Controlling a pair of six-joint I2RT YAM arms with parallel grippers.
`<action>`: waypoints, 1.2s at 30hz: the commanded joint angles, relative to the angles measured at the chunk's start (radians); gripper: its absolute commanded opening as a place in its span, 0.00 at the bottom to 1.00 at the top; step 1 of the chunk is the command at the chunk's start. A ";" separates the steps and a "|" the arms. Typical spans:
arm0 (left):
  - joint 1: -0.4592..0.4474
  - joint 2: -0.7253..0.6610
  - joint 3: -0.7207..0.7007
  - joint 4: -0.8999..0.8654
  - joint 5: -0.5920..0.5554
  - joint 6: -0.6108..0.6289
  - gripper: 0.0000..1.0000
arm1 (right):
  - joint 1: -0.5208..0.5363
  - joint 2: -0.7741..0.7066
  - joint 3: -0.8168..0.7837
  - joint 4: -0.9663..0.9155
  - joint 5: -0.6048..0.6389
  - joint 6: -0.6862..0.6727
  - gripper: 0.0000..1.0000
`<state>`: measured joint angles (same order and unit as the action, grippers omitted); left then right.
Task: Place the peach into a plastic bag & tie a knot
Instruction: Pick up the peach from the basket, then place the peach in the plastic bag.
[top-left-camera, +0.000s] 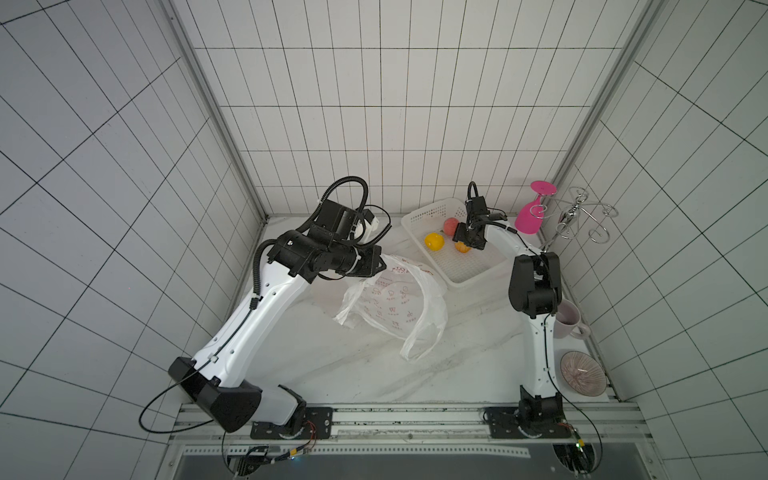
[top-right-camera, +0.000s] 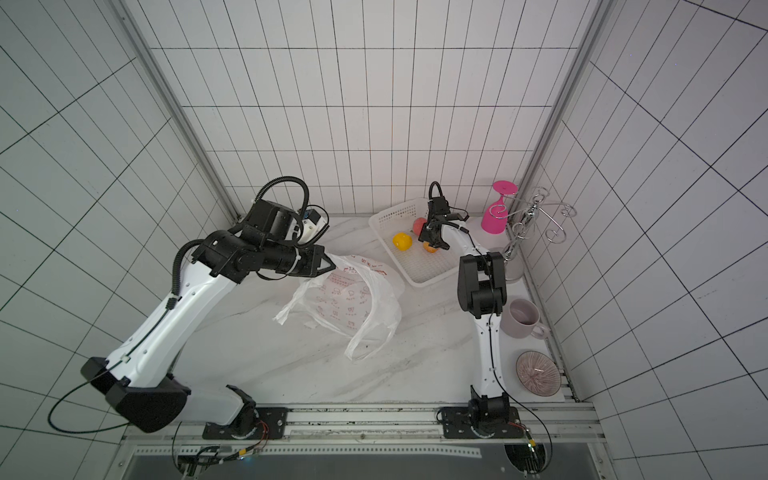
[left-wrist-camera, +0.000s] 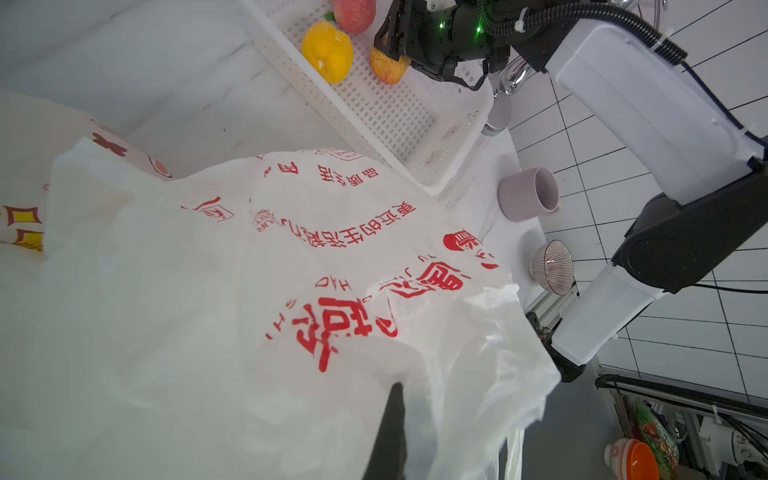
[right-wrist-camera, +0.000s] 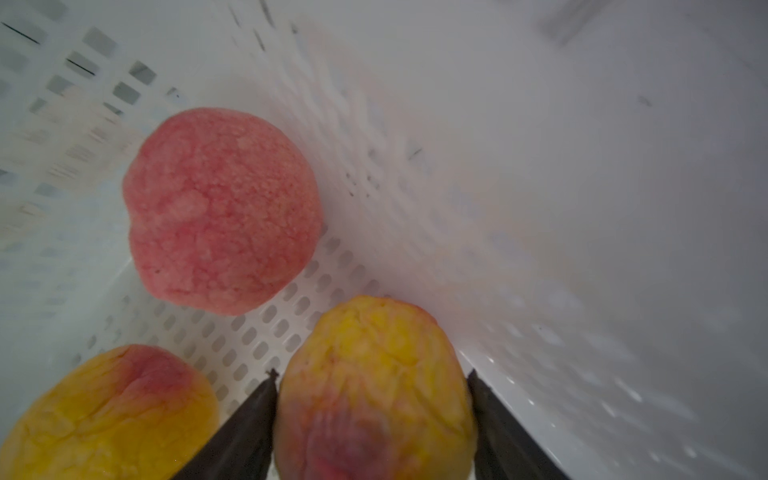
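Observation:
A white perforated basket (top-left-camera: 471, 272) at the back right holds three fruits. My right gripper (right-wrist-camera: 370, 374) reaches down into it, and its two dark fingers press both flanks of a yellow-orange, red-blushed peach (right-wrist-camera: 374, 395) (top-left-camera: 462, 248) (top-right-camera: 430, 248). A pink-red peach (right-wrist-camera: 220, 208) (top-left-camera: 450, 226) and a yellow fruit (right-wrist-camera: 108, 415) (top-left-camera: 434, 242) lie beside it. The white plastic bag (top-left-camera: 395, 307) (top-right-camera: 349, 303) (left-wrist-camera: 249, 270) with red print lies crumpled mid-table. My left gripper (top-left-camera: 380, 264) (left-wrist-camera: 397, 386) is shut on the bag's upper edge, holding it lifted.
A lilac mug (top-left-camera: 567, 320) and a ribbed bowl (top-left-camera: 584, 372) stand by the right wall. A pink glass (top-left-camera: 532, 216) hangs upside down on a wire rack (top-left-camera: 582, 216) at the back right. The bag's handles (top-left-camera: 419, 345) trail toward the front.

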<state>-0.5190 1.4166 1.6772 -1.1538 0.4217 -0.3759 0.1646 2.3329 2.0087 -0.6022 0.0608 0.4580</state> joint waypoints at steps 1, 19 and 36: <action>0.021 0.020 -0.042 0.071 0.088 -0.014 0.00 | 0.006 -0.018 0.115 -0.042 -0.005 0.000 0.57; 0.056 0.175 -0.077 0.179 0.229 -0.014 0.00 | 0.383 -1.052 -0.665 0.117 -0.276 0.002 0.24; 0.058 0.188 -0.070 0.157 0.225 0.002 0.00 | 0.763 -0.997 -1.003 0.396 0.055 -0.198 0.07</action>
<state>-0.4637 1.6051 1.5818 -0.9993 0.6449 -0.3916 0.9428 1.3285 1.0981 -0.2939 -0.0311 0.3538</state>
